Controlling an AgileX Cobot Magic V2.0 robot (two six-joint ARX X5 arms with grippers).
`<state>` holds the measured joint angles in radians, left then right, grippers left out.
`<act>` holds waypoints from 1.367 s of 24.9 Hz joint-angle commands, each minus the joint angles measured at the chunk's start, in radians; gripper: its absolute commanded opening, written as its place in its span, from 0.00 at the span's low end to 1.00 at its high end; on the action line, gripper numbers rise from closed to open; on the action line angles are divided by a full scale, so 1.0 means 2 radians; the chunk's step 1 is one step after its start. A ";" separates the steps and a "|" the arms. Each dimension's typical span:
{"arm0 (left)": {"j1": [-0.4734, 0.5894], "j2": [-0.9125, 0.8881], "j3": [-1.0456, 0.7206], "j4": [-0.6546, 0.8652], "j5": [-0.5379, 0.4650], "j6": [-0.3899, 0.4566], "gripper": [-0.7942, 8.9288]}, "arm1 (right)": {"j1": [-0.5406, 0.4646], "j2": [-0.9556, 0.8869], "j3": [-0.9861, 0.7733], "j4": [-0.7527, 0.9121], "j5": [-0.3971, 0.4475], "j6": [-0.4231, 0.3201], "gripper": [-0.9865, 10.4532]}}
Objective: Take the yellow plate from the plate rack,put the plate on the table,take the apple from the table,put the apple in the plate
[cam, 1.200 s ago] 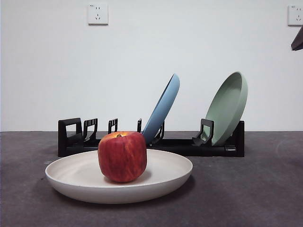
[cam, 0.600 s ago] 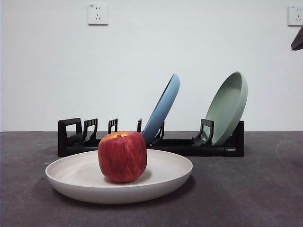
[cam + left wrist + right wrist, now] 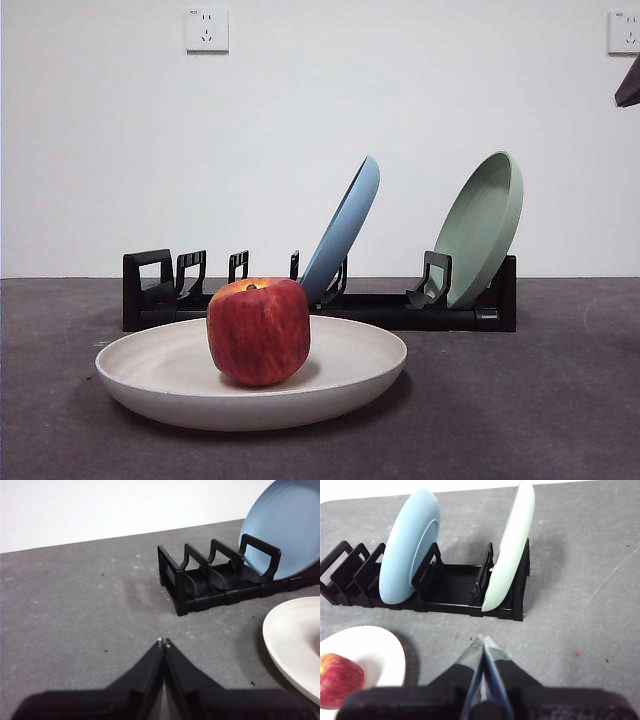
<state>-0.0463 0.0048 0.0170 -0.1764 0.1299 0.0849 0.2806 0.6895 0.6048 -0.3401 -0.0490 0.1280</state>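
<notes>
The cream yellow plate (image 3: pixel 340 385) lies flat on the dark grey table (image 3: pixel 520 420), in front of the black plate rack (image 3: pixel 370 305). The red apple (image 3: pixel 259 331) stands upright in the plate's middle. The plate's edge shows in the left wrist view (image 3: pixel 295 645). In the right wrist view the plate (image 3: pixel 380 650) holds the apple (image 3: pixel 337 680). My left gripper (image 3: pixel 163 642) is shut and empty above bare table beside the rack's empty end (image 3: pixel 210 580). My right gripper (image 3: pixel 482 640) is shut and empty, above the table in front of the rack (image 3: pixel 445 590).
A blue plate (image 3: pixel 345 232) and a pale green plate (image 3: pixel 485 225) stand tilted in the rack. Both show in the right wrist view, blue (image 3: pixel 410 552) and green (image 3: pixel 512 545). A black arm tip (image 3: pixel 629 85) sits at the top right corner. White wall behind.
</notes>
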 commanded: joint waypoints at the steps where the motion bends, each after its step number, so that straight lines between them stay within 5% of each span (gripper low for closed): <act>1: 0.001 -0.001 -0.007 0.002 0.001 -0.005 0.08 | 0.000 -0.001 -0.005 0.004 0.002 0.005 0.09; 6: 0.001 -0.001 -0.007 0.002 0.001 -0.005 0.08 | 0.001 -0.011 -0.005 -0.006 0.003 0.003 0.09; 12: 0.001 -0.001 -0.007 0.002 0.001 -0.005 0.08 | -0.011 -0.129 -0.005 -0.030 0.028 -0.094 0.09; 20: 0.001 -0.001 -0.007 0.002 0.001 -0.005 0.08 | -0.102 -0.244 -0.075 -0.005 -0.002 -0.093 0.09; 34: 0.001 -0.001 -0.007 0.002 0.001 -0.005 0.08 | -0.109 -0.338 -0.254 0.119 0.000 -0.076 0.09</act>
<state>-0.0463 0.0048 0.0170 -0.1764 0.1299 0.0845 0.0650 0.0261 0.1066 -0.1188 -0.0505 -0.0414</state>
